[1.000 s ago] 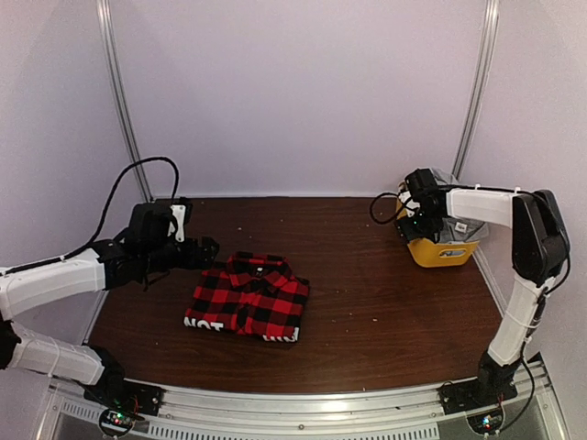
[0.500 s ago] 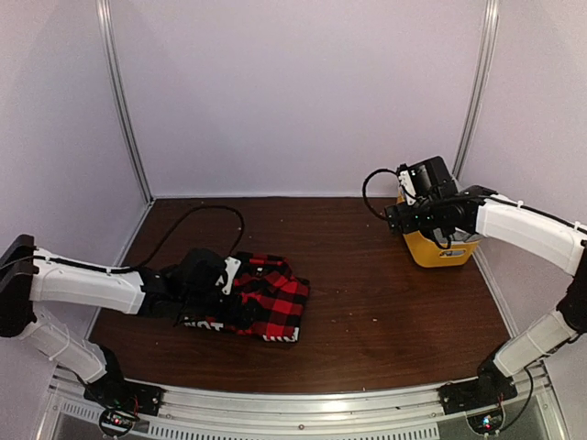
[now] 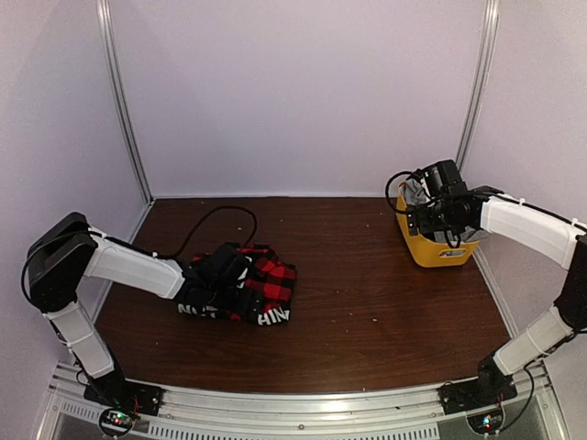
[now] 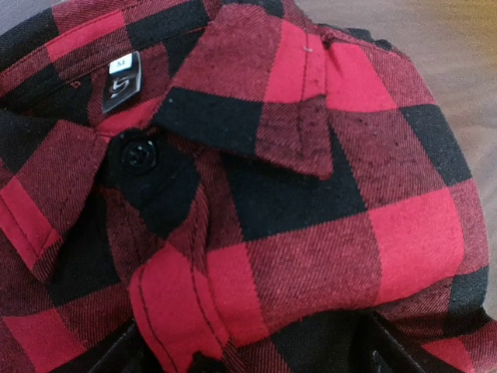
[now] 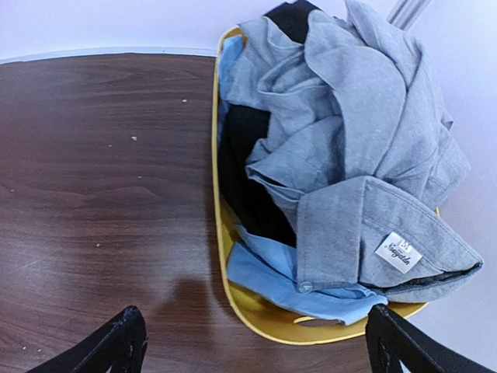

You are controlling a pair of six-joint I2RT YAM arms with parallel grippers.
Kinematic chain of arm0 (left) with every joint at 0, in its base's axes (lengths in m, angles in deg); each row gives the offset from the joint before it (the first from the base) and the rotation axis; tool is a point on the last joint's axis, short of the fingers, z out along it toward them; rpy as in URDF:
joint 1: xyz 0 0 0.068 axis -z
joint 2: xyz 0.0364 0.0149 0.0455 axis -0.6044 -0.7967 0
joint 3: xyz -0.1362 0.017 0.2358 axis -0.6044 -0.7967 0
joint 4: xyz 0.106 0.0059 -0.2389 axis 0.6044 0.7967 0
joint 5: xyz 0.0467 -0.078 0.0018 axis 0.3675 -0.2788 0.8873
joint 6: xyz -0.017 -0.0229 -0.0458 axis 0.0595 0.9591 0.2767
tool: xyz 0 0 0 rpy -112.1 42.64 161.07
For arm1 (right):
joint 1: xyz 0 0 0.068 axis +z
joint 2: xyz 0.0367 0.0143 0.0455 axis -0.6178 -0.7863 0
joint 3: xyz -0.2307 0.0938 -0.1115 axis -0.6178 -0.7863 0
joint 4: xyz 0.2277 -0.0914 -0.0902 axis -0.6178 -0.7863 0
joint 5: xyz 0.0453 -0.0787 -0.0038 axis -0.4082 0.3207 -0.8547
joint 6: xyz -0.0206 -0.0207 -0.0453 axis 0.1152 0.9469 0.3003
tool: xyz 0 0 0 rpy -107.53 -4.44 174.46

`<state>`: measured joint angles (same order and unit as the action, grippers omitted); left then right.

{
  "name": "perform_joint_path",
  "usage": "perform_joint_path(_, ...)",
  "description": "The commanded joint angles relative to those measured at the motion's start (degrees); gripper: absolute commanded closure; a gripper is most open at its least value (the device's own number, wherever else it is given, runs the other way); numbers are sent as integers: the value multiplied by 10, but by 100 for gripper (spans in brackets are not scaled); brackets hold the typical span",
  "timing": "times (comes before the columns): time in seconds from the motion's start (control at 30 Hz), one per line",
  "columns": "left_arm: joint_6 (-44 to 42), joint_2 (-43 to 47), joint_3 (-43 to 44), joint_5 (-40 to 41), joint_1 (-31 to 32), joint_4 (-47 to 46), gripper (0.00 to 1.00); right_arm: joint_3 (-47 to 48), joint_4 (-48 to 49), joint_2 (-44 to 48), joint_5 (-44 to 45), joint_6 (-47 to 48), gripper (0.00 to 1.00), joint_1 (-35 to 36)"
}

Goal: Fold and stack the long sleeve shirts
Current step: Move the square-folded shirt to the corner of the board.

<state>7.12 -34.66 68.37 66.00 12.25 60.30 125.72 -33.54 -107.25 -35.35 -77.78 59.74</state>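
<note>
The red-and-black plaid shirt [image 3: 271, 284] lies bunched on the left of the brown table, white hem lettering toward the front. My left gripper [image 3: 229, 280] is pushed into its left side. In the left wrist view the plaid shirt [image 4: 311, 233] fills the frame, collar and top button up, and the left gripper [image 4: 252, 353] stands open with cloth bulging between its fingers. The grey shirt [image 5: 373, 155] is crumpled on top of the yellow bin [image 5: 311, 330]. My right gripper [image 5: 256, 346] hovers open above the bin's near rim, holding nothing. From above, the right gripper [image 3: 426, 215] hangs over the grey shirt [image 3: 415, 191].
The yellow bin [image 3: 440, 252] stands at the back right against the wall and also holds light blue cloth [image 5: 311, 280] and black cloth [image 5: 248, 171]. The left arm's black cable [image 3: 215, 218] loops over the table behind the plaid shirt. Walls and metal posts close in three sides.
The left arm swung down onto the plaid shirt, which went from flat and folded to bunched. The right gripper opened wide and shifted back over the bin.
</note>
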Motion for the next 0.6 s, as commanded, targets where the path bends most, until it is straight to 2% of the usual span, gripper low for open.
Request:
perform_joint_path(0.0, -30, 3, -33, 20, -87, 10, 7, 10, 23, -27, -9, -9, 0, -61)
perform_joint_path(0.17, -80, 16, -44, 44, -160, 9, 3, 45, 37, -59, -31, -9, 0, -111)
perform_joint_path(0.23, -86, 21, -48, -1, -201, 1, 3, 56, 43, -64, -40, -10, 0, -122)
perform_joint_path(0.37, -80, 39, -55, -29, -259, 2, 3, 75, 43, -73, -46, -10, 0, -138)
perform_joint_path(0.57, -86, 43, -11, 1, -283, 62, 2, 74, 50, -74, -84, -11, 0, -151)
